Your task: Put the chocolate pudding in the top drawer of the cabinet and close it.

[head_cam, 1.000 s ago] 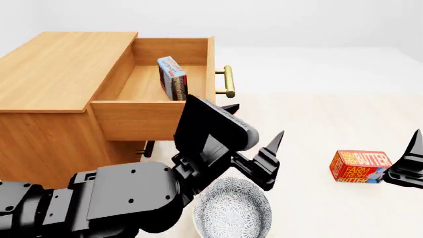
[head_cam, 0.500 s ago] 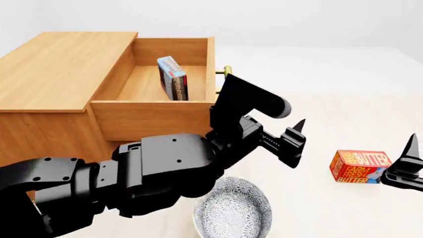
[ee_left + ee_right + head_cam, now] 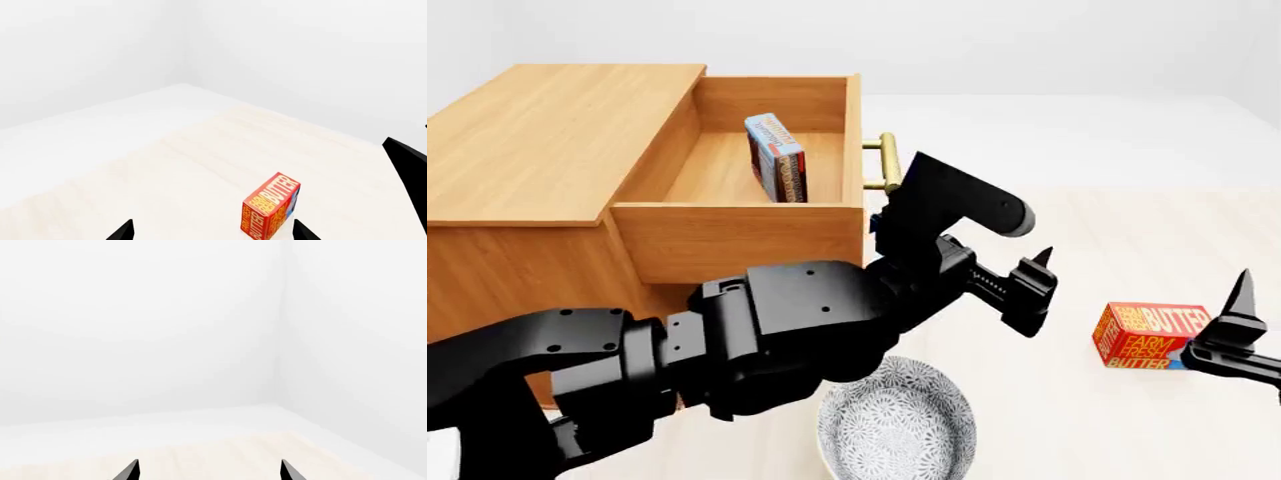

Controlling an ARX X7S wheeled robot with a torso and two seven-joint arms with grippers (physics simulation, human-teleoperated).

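Two fingertips of the left gripper (image 3: 1030, 285) stood apart with nothing between them, a little out from the front board of the top drawer (image 3: 741, 235), which hung fully open. By my reckoning the putting-in was done and only the closing was left. The chocolate pudding (image 3: 778, 157) stood on edge inside the drawer, leaning toward the front, near the middle of its floor. To close well, the arm would want to come round to the outer face of the front, set the fingers flat against the wood or the brass handle (image 3: 889, 163), and push straight along the drawer's travel, slowly, so the pudding did not topple and wedge. A push off to one side might rack the drawer in the cabinet (image 3: 547, 135).

Nearest the head camera lay a patterned bowl (image 3: 897, 420) on the floor, then the left arm, then the drawer and cabinet behind. At the right edge the right gripper (image 3: 1228, 335) showed only in part; the right wrist view had its tips (image 3: 210, 471) spread wide on bare floor and wall, empty.

Only the head view showed cabinet, drawer and pudding. The left wrist view looked away from all of them: it caught the butter box (image 3: 271, 205) standing tilted on the pale floor between its own open tips, and the corner of the white room beyond
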